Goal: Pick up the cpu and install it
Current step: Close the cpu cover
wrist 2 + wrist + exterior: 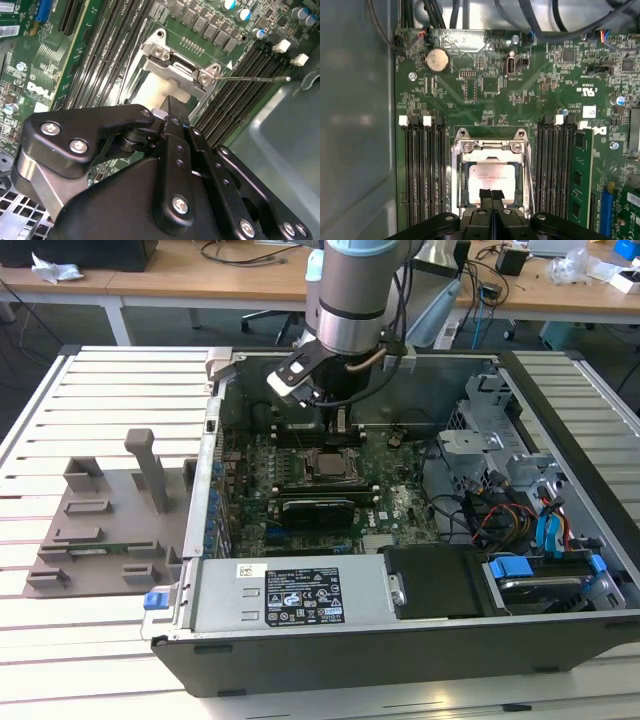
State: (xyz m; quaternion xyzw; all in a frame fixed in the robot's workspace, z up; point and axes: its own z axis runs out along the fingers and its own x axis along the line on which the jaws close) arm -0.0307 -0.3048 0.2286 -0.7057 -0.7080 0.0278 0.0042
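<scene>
In the exterior view's upper middle, the black hand (338, 428), fingers pressed together, hung over the silver-grey square cpu (491, 180) lying inside the metal socket frame (492, 146).

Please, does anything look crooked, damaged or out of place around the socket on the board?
Nothing stands out. In the first wrist view the cpu lies square inside the socket frame, not tilted, with the shut tool over its edge.

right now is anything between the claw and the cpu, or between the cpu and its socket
Nothing visible does. The silver-grey square cpu already lies inside the metal socket frame on the green motherboard, and the black claw hangs right over it, tips shut together.
</scene>
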